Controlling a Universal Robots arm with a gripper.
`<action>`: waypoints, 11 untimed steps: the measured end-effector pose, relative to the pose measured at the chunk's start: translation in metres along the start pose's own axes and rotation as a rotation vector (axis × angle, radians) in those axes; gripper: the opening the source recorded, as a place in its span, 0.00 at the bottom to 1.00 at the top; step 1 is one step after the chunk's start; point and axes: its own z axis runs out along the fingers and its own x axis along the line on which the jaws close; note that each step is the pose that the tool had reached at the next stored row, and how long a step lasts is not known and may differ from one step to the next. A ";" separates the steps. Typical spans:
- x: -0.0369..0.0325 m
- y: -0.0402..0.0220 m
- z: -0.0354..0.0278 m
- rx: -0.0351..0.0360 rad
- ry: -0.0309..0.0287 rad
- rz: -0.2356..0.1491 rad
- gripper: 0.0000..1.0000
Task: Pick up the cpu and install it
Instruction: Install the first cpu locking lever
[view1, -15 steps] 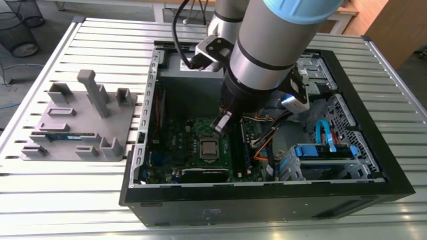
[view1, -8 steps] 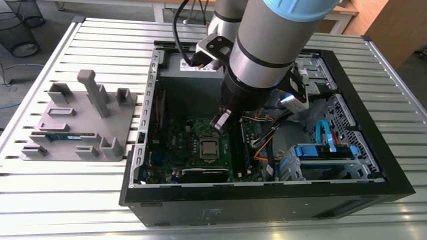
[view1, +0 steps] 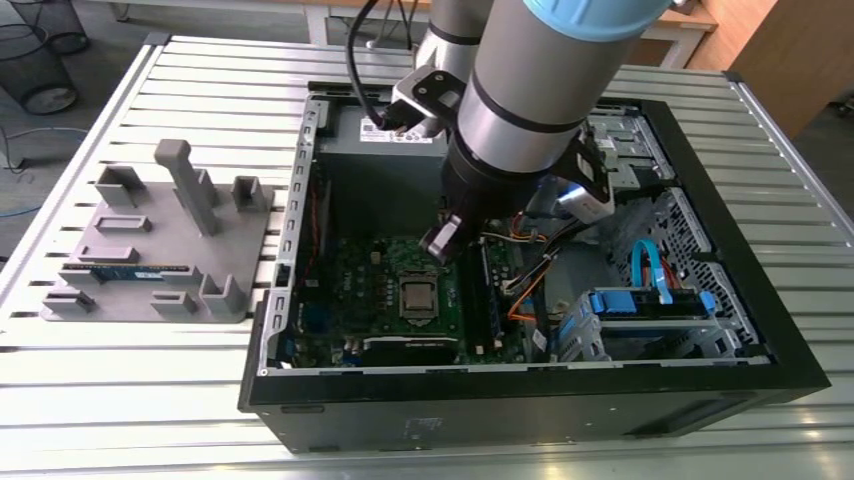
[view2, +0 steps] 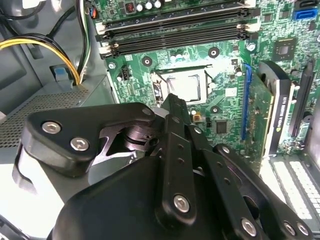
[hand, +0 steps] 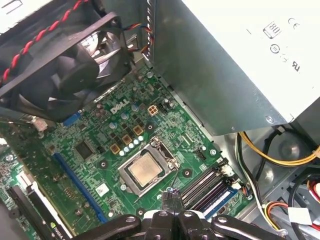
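**Silver chip seated, gripper closed just above**

Silver-topped and square, the cpu (view1: 418, 297) lies flat inside its socket (hand: 167, 155) on the green board (hand: 100, 150), near the middle of the open case (view1: 287, 260). The gripper (hand: 170, 195) hangs close over the socket's edge, its two fingers pressed together and carrying nothing. In the exterior view it sits at about one o'clock from the cpu. I cannot tell whether the tips touch the socket frame, nor whether that frame is latched.

Judged from this, the placing is done and the work is at the seating stage. To do that well, any contact should be light and straight down, on the frame or the flat lid, and never dragged sideways. A chip tipped in its socket could harm the contacts beneath. The thing to check is that it sits level on all four sides.

Room is tight. In the exterior view the memory slots (view1: 489, 290) stand at three o'clock from the cpu, the grey power box (view1: 380, 135) at twelve, and loose cables (view1: 523, 285) at two to three. The black fan (hand: 65, 65) stands close over one edge of the board. Straight up looks like the open way. Outside the case, at nine o'clock, a grey fixture plate (view1: 147, 235) holding a memory stick (view1: 127, 270) rests on the slatted surface (view1: 200, 60).
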 end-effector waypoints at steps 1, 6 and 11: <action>-0.0004 0.0002 0.0008 0.0004 -0.0014 0.007 0.11; -0.0008 0.0004 0.0029 0.0039 -0.0101 0.070 0.11; -0.0023 0.0034 0.0072 0.0055 -0.0124 0.090 0.11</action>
